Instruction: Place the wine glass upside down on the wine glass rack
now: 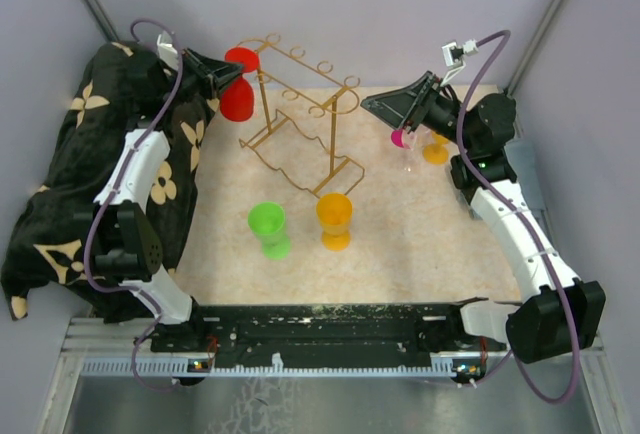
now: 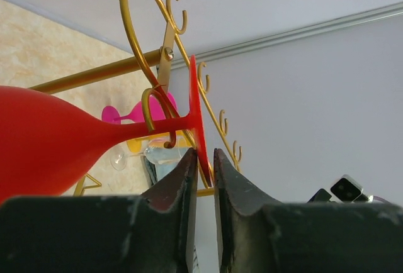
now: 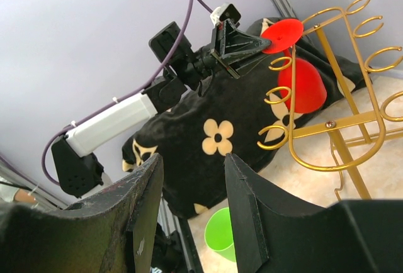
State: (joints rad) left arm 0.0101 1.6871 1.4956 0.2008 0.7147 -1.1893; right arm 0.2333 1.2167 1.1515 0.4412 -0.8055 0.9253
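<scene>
A red wine glass [image 1: 238, 99] hangs upside down at the left end of the gold wire rack [image 1: 300, 129]. Its stem [image 2: 157, 126] sits in a loop and its foot [image 2: 194, 106] rests above the loop. My left gripper [image 2: 204, 153] stands at the foot's rim, jaws slightly apart. The rim leans on the left finger [image 2: 179, 178], and a slit of light shows before the right one. In the top view the left gripper [image 1: 236, 72] is beside the foot. My right gripper [image 3: 193, 156] is open and empty, hovering right of the rack [image 3: 334, 122], as the top view shows [image 1: 372, 105].
A black flowered cloth [image 1: 90, 174] covers the left side. A green glass [image 1: 268, 229] and an orange glass [image 1: 335, 219] stand in front of the rack. Beneath the right arm are a pink glass [image 1: 400, 137], a small orange glass [image 1: 436, 149] and a clear one [image 1: 408, 161].
</scene>
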